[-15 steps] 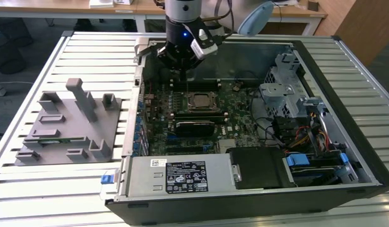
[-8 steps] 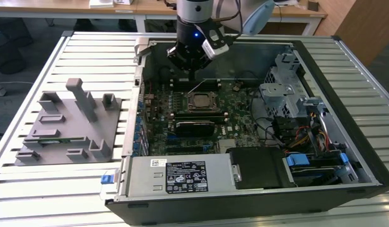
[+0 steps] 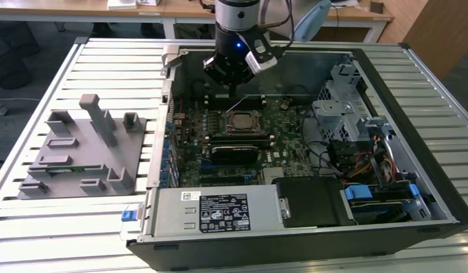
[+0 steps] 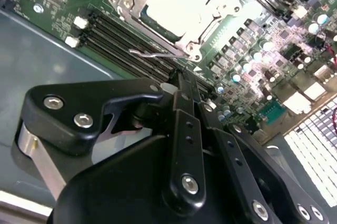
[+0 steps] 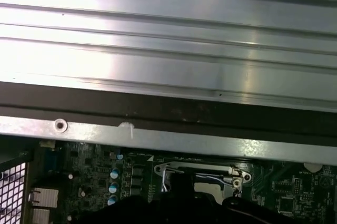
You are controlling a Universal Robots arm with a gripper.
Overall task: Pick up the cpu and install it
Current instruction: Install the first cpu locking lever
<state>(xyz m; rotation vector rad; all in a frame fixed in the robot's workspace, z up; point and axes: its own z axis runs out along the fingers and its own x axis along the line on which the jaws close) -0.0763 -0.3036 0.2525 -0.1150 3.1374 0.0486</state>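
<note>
end effector (image 4: 181,84) fingers pressed together, empty, hovering beside the seated cpu (image 4: 176,2) inside the case (image 3: 415,74).

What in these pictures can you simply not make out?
- The cpu: glare whitens its top in the second wrist view, hiding any detail.
- Socket: in the first wrist view the end effector covers its middle; the frame edge cuts the rest.
- Grey fixture: exterior view, what sits in its slots is too small.

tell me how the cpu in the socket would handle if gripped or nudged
The cpu looks like a flat, stiff metal-topped square, so probably rigid and unlikely to roll. Its smooth top may be slippery. Lying low in the socket frame, it likely offers little edge to grip.
</note>
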